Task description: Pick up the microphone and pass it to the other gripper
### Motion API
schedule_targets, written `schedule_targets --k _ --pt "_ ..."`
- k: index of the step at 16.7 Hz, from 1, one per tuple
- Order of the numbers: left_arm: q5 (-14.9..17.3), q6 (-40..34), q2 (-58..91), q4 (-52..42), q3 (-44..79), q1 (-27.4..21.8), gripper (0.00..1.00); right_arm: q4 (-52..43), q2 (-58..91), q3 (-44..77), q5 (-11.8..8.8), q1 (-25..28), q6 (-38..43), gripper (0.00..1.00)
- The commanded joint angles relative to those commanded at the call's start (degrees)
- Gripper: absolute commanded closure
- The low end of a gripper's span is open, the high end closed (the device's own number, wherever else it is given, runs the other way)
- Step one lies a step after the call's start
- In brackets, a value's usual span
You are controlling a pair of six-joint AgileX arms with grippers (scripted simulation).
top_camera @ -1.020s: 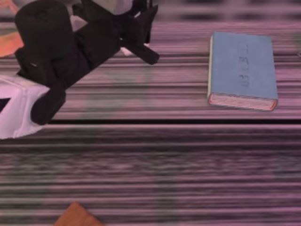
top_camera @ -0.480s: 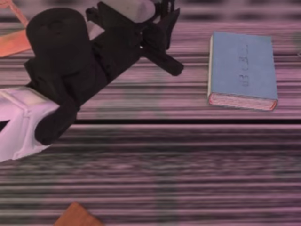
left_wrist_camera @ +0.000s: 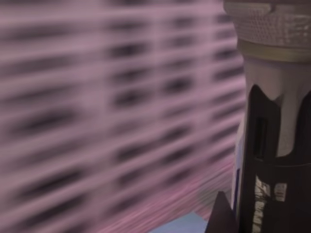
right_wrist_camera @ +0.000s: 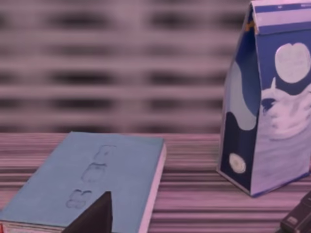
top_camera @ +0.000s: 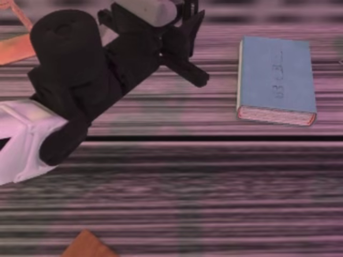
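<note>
**Left gripper holds the microphone high at the table's upper left**

In the top view the left arm reaches in from about nine o'clock toward twelve, its black two-fingered left gripper [top_camera: 174, 32] close to the far edge of the striped purple table [top_camera: 171, 187]. A pale rounded shape sits between its black fingers [top_camera: 185, 67]. The left wrist view shows that shape closely: the microphone [left_wrist_camera: 274, 97], with a silver-grey mesh head, a gold-coloured ring and a pale body, is clamped between the dark fingers [left_wrist_camera: 257, 160], head pointing away from the wrist.

At about two o'clock on the table lies a blue hardcover book [top_camera: 276, 80], flat, its red-edged pages toward the near side. It is well apart from the left gripper.

The right gripper is out of the top view. In the right wrist view only dark tips [right_wrist_camera: 92, 216] show at the edge, so I cannot tell how its fingers stand. That view shows the book [right_wrist_camera: 92, 179] and an upright blue-and-white carton [right_wrist_camera: 272, 97] beside it.

An orange-brown flat piece [top_camera: 86, 246] sits at seven o'clock.
</note>
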Motion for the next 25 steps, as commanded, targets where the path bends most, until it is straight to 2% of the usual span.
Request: schedule_targets --k 2,5,8,15,18,20,22,25 --pt "0.0 0.0 0.0 0.0 0.0 0.0 1.0 1.04 1.88 1.52 -1.42 0.64 0.01 0.0" --pt "0.0 0.0 0.0 0.0 0.0 0.0 1.0 4.68 9.23 6.84 -6.21 2.69 0.03 0.0" --pt "0.0 0.0 0.0 0.0 0.0 0.0 1.0 9.84 21.9 14.45 -13.11 5.6 0.07 0.0" --pt "0.0 0.0 0.0 0.0 0.0 0.0 1.0 22.76 55.96 33.68 -31.15 13.33 0.39 0.0" --pt "0.0 0.0 0.0 0.0 0.0 0.0 1.0 27.43 66.85 40.54 -37.42 16.05 0.45 0.0" --pt "0.0 0.0 0.0 0.0 0.0 0.0 1.0 29.93 72.57 44.15 -40.62 17.43 0.4 0.0" --pt "0.0 0.0 0.0 0.0 0.0 0.0 1.0 31.65 76.09 46.61 -42.76 18.36 0.32 0.0" --pt "0.0 0.0 0.0 0.0 0.0 0.0 1.0 32.26 77.17 47.47 -43.49 18.68 0.28 0.0"
